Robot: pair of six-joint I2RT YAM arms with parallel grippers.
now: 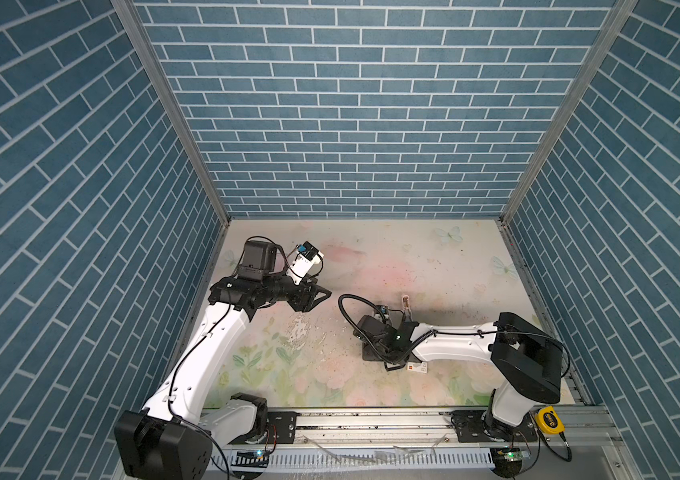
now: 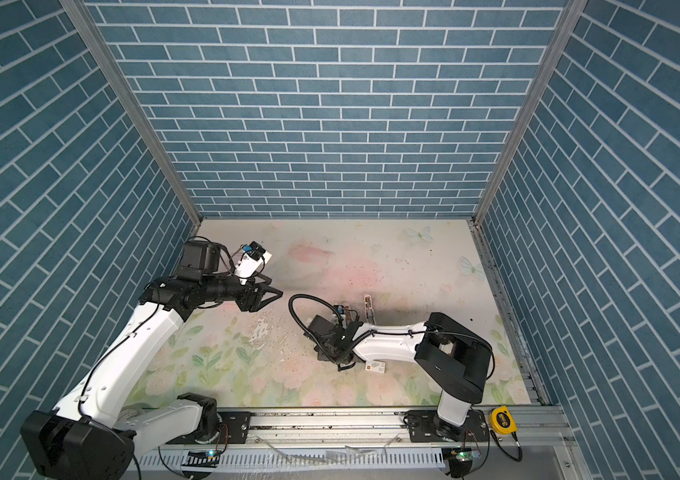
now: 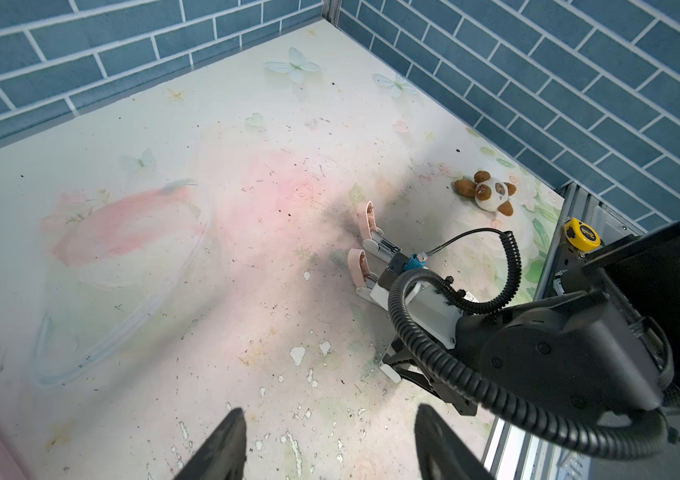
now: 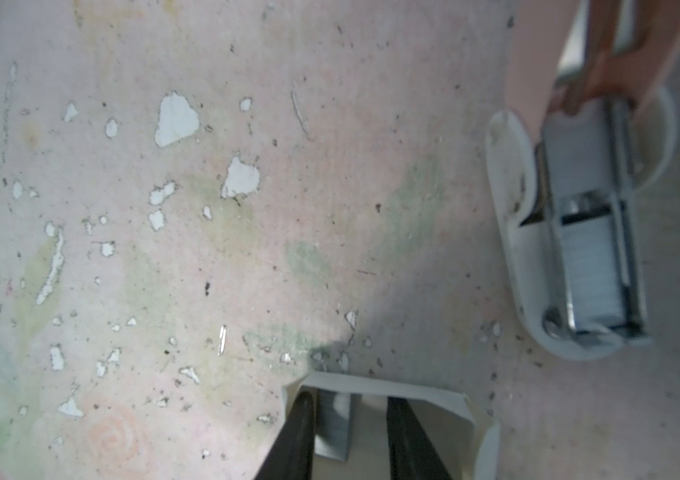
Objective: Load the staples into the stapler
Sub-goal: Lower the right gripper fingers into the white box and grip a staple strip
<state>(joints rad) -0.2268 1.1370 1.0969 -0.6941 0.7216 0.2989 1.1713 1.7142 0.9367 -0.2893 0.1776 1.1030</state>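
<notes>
bearing red square mark: card sleeve (image 2: 376, 368)

The left arm (image 1: 209, 340) rises from its base at the front left, its wrist turned level toward the middle. The left gripper (image 1: 320, 296) hangs in the air, jaws well apart and empty. The right arm (image 1: 450, 347) lies low, folded at the elbow, reaching toward the centre. The right gripper (image 4: 350, 436) points downward, jaws narrowly parted.
</notes>
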